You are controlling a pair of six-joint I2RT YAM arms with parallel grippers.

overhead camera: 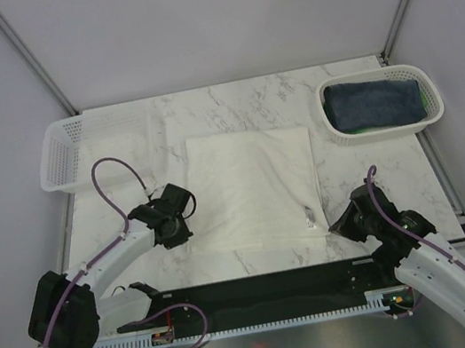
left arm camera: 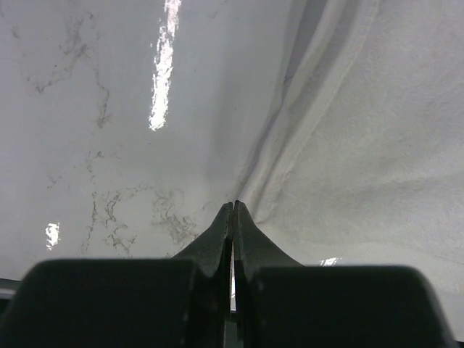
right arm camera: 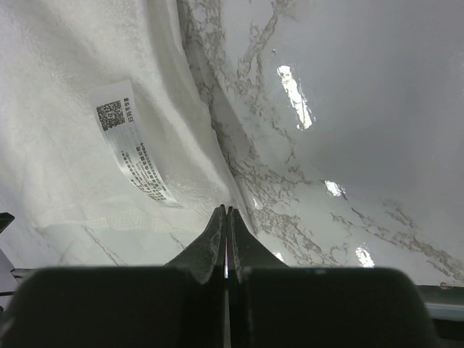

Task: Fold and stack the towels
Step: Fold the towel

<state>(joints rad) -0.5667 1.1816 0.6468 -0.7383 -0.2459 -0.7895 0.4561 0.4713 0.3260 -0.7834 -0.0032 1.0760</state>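
Note:
The large cream-white towel (overhead camera: 253, 188) lies spread flat on the marble table. At its near left edge my left gripper (overhead camera: 187, 225) is shut, and in the left wrist view the gripper (left arm camera: 233, 204) pinches the towel (left arm camera: 362, 145), with creases running to the tips. My right gripper (overhead camera: 335, 226) is shut at the towel's near right corner; the right wrist view has this gripper (right arm camera: 226, 209) closed on the hem of the towel (right arm camera: 72, 181), beside its printed label (right arm camera: 130, 152). The navy-blue towel (overhead camera: 375, 101) lies folded in the right basket, and a strip of the green towel (overhead camera: 359, 127) shows under it.
A white mesh basket (overhead camera: 432, 103) stands at the back right with the folded towels in it. Another white mesh basket (overhead camera: 62, 154) stands at the back left. A black rail (overhead camera: 264, 299) runs along the near edge between the arm bases.

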